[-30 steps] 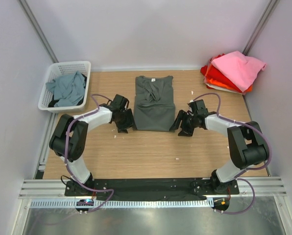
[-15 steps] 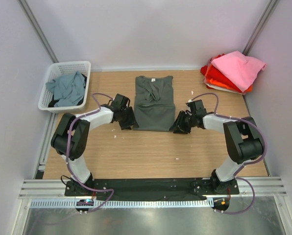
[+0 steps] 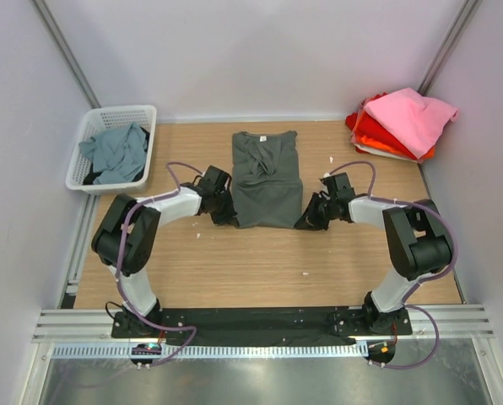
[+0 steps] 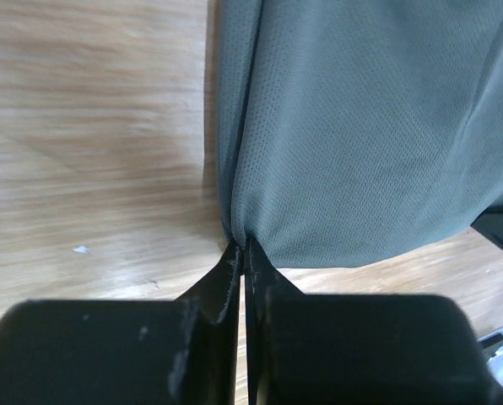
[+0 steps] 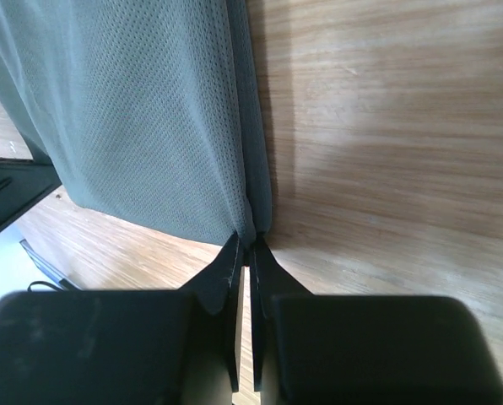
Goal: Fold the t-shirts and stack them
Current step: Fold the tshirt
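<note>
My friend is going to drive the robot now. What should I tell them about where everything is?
Left gripper: shut on the near left corner of the grey shirt.
Right gripper: shut on its near right corner.
The grey shirt lies flat mid-table, its sides apparently folded in, collar at the far end.
The folded pile, pink on top of red and orange, sits in the far right corner.
A teal-grey shirt lies crumpled in the white basket, far left.
Left to do: fold the grey shirt over, add it to the pile, then fold the basket shirt.
</note>
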Controlling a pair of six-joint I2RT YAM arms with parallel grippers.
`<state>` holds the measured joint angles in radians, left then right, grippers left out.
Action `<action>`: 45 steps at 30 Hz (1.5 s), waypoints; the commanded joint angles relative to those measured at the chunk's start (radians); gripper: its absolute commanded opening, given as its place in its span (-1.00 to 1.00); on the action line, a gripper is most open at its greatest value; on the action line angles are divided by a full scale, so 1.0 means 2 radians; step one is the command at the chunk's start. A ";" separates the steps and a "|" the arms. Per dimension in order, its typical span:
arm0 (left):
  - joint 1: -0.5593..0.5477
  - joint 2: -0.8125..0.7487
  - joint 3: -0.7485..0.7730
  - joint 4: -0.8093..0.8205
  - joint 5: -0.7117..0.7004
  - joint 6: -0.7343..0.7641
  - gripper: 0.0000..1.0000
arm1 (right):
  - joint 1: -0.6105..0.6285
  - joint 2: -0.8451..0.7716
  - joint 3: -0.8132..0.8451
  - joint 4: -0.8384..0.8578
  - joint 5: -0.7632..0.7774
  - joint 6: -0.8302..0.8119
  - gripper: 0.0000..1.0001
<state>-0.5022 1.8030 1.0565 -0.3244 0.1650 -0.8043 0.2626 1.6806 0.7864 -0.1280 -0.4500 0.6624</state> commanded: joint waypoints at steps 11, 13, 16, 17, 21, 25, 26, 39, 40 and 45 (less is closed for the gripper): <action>-0.080 -0.186 -0.121 -0.035 -0.043 -0.037 -1.00 | 0.038 -0.226 -0.112 -0.092 0.037 0.012 -0.93; -0.090 -0.218 -0.141 -0.054 -0.048 -0.049 -1.00 | 0.049 -0.263 -0.126 -0.107 0.040 0.021 -0.94; -0.095 -0.269 -0.146 -0.081 -0.058 -0.056 -1.00 | 0.063 -0.308 -0.119 -0.133 0.052 0.034 -0.94; -0.095 -0.286 -0.142 -0.088 -0.066 -0.057 -1.00 | 0.064 -0.313 -0.113 -0.142 0.057 0.035 -0.94; -0.093 -0.287 -0.094 -0.121 -0.079 -0.049 -1.00 | 0.066 -0.290 -0.050 -0.168 0.075 0.020 -0.97; -0.089 -0.253 -0.037 -0.154 -0.102 -0.026 -1.00 | 0.065 -0.250 0.017 -0.188 0.108 -0.007 -0.97; -0.087 -0.245 -0.027 -0.155 -0.102 -0.023 -1.00 | 0.065 -0.242 0.029 -0.193 0.113 -0.012 -0.97; 0.007 -0.132 0.134 -0.188 -0.063 0.039 -1.00 | 0.061 -0.074 0.231 -0.214 0.139 -0.059 -0.98; 0.013 -0.107 0.147 -0.191 -0.056 0.046 -1.00 | 0.058 -0.064 0.246 -0.220 0.141 -0.061 -0.97; 0.049 -0.007 0.263 -0.215 -0.037 0.068 -1.00 | 0.040 0.039 0.363 -0.236 0.145 -0.078 -0.98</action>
<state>-0.4404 1.6913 1.4651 -0.7174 0.0456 -0.7242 0.3676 1.6745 1.3781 -0.5877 -0.1848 0.5499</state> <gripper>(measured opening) 0.005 0.063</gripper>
